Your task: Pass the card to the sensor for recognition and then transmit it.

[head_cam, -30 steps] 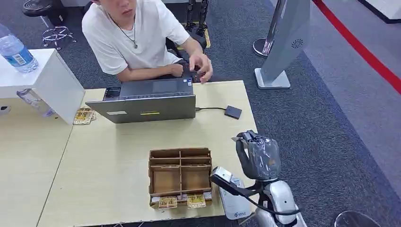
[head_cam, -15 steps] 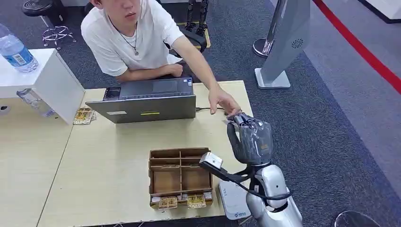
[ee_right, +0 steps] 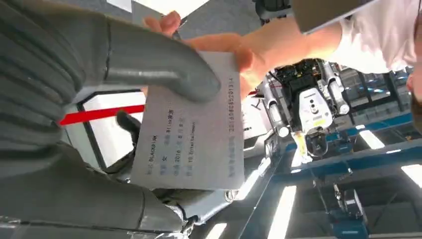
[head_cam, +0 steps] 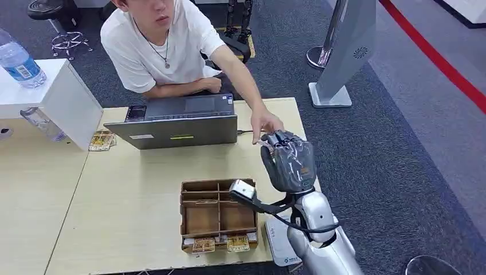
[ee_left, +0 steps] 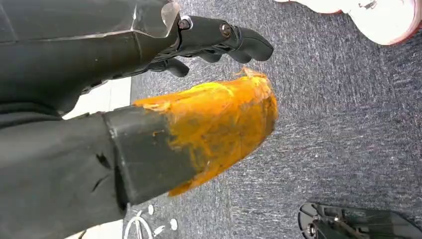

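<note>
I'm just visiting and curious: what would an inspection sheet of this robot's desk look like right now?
Surface: pale wooden table.
Job's things: card held by the right hand; a person's hand is on its far edge; black sensor hidden behind the hand.
Clutter: laptop, wooden organiser, water bottle.
Hands: right hand raised with card; left hand hangs over carpet.
Cables: black lead from the laptop.
Surroundings: grey carpet, red barrier belt.

head view: high, looking down on table [head_cam: 143, 189] | left wrist: near carpet [ee_left: 348, 124] | right wrist: close, upward, shares person's hand [ee_right: 239, 47]
</note>
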Motion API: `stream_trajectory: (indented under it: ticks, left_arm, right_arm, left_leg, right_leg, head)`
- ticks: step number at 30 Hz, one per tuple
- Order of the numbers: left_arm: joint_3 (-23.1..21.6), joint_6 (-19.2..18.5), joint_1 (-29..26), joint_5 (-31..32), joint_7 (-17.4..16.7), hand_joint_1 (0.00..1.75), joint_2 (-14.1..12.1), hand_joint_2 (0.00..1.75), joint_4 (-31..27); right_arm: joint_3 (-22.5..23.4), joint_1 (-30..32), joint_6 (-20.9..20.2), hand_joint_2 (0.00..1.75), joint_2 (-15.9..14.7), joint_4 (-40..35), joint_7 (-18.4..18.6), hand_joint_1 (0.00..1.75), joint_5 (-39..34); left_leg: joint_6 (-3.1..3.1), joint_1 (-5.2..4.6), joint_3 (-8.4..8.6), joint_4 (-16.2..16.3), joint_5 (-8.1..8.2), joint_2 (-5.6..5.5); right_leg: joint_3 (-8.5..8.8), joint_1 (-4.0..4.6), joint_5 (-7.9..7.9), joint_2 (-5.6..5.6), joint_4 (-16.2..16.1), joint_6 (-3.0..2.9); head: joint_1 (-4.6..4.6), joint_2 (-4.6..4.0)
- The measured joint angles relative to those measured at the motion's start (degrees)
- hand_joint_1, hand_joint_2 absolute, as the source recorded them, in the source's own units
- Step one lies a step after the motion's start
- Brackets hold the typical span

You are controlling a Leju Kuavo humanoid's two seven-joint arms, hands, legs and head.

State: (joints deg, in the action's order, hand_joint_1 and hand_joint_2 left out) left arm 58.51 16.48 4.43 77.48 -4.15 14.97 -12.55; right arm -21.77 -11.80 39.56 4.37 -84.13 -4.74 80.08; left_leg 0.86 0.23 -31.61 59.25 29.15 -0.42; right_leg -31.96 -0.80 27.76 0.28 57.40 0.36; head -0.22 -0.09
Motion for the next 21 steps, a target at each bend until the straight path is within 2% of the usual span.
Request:
stream_trajectory:
  ticks: [4, 10, 21]
  left_arm:
    - [-0.02, 0.00, 0.00, 0.00, 0.00, 0.00, 0.00, 0.00, 0.00]
    - [-0.02, 0.04, -0.01, -0.02, 0.00, 0.00, 0.00, 0.00, 0.00]
    - [-0.02, 0.33, -0.02, -0.35, 0.00, 0.00, 0.00, 0.00, 0.00]
  right_arm:
    - [-0.85, -0.45, 0.00, 1.75, 0.00, 0.90, 1.66, 0.00, 0.13]
    - [-1.44, -0.35, 0.02, 1.75, 0.00, 0.85, 2.01, 0.00, -1.91]
    - [-1.42, 3.45, 0.02, 1.75, 0.00, -2.49, -4.79, 0.00, -14.75]
  left_leg:
    - [0.00, 0.00, -0.01, 0.00, 0.00, 0.00]
    - [0.01, 0.00, -0.01, 0.00, 0.01, 0.00]
    - [0.01, 0.00, -0.01, 0.00, 0.01, 0.00]
  right_leg:
    - [0.00, 0.00, 0.00, 0.00, 0.00, 0.00]
    - [-0.02, 0.00, 0.00, 0.01, 0.00, 0.00]
    - [-0.03, 0.00, 0.01, 0.01, 0.00, 0.00]
  head:
    - [-0.02, 0.00]
    - [-0.02, 0.00]
    - [-0.02, 0.00]
